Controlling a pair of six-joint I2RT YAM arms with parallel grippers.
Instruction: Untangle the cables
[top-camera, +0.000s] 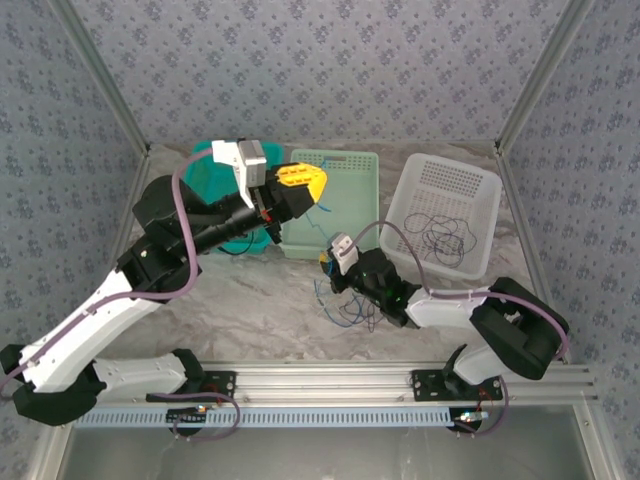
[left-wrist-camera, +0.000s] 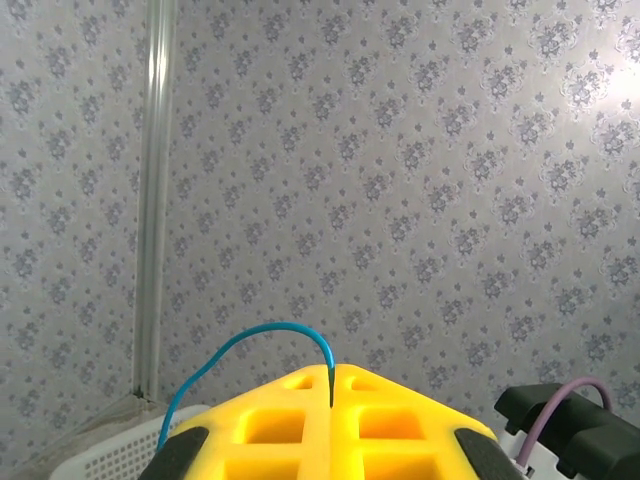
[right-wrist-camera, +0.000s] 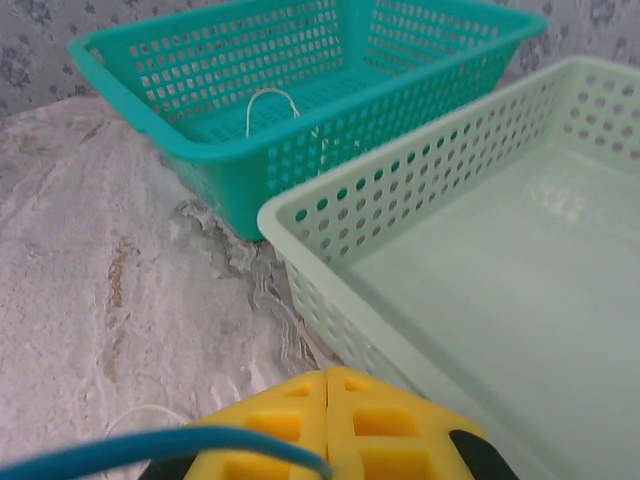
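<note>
My left gripper (top-camera: 312, 186) hangs raised over the pale green basket (top-camera: 345, 170), its yellow jaws (left-wrist-camera: 330, 385) shut on the blue cable (left-wrist-camera: 255, 335), which arcs up out of the seam and drops left. My right gripper (top-camera: 326, 260) sits low by that basket's near corner. Its jaws (right-wrist-camera: 327, 385) are shut, and the blue cable (right-wrist-camera: 150, 446) runs in from the left to end at their seam. More blue cable (top-camera: 338, 306) lies looped on the table beside it. Dark cables (top-camera: 442, 236) lie in the white basket (top-camera: 478, 180). A whitish cable (right-wrist-camera: 272, 103) rests in the teal basket (right-wrist-camera: 200, 150).
The pale green basket (right-wrist-camera: 470, 260) stands directly ahead of my right gripper, with the teal basket (top-camera: 205, 175) behind my left arm. A thin whitish strand (right-wrist-camera: 140, 413) lies on the marbled tabletop (top-camera: 260, 300). Patterned walls enclose the back and sides.
</note>
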